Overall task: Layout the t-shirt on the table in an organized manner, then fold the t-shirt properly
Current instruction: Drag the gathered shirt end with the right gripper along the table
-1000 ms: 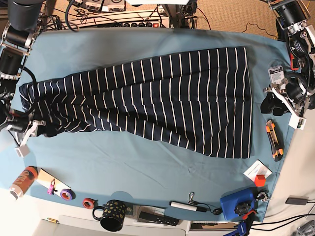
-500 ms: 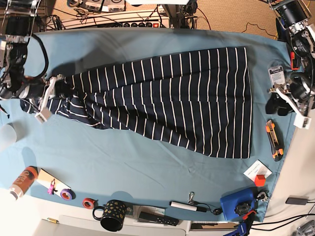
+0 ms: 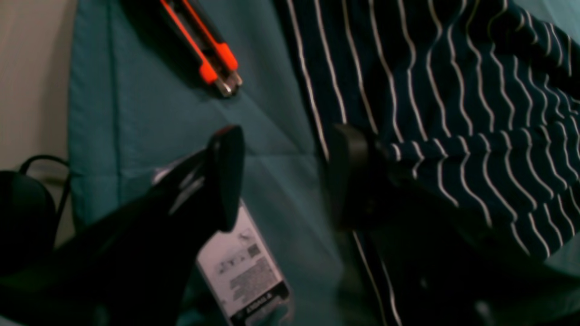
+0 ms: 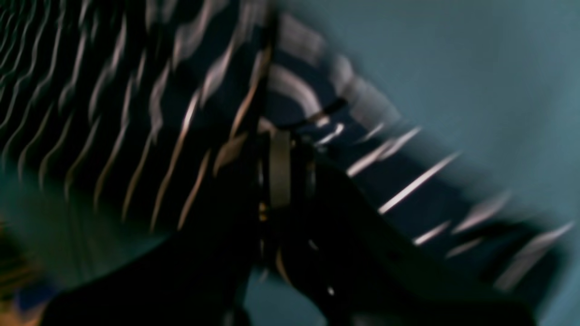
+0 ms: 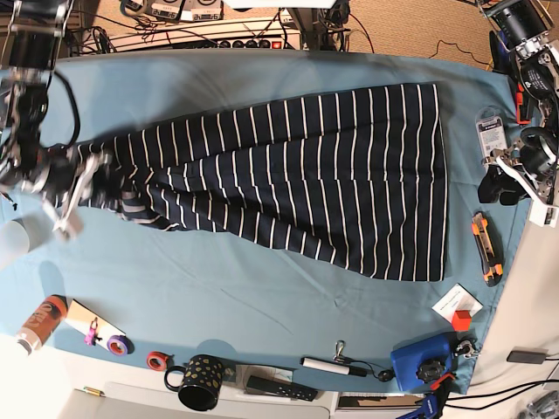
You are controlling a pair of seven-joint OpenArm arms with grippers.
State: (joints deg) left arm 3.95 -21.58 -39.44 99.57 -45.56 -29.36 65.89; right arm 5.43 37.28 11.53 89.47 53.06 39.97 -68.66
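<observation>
base view, left to right. at 9 o'clock the right gripper sits at the bunched collar end of the t-shirt. the right wrist view is heavily blurred, yet it shows the two fingers drawn together with striped fabric pinched between them; the held fold is lifted and rumpled against the gripper.

the t-shirt lies lengthwise across the middle of the table, narrow and gathered at the 9 o'clock end, widening to a flat straight hem toward 3 o'clock. its stripes run roughly across the cloth's width.

along the 6 o'clock edge stand small items: an orange can, tape rolls, a dark spotted mug and a blue case.

at 3 o'clock the left gripper is off the shirt, past the hem, near the table's edge. the left wrist view shows its fingers about half open with nothing between them but teal cloth; the far finger overlaps the shirt's hem in the picture, contact cannot be told. an orange-and-black utility knife lies at 12 o'clock of that view, and a white printed label lies below the fingers.
</observation>
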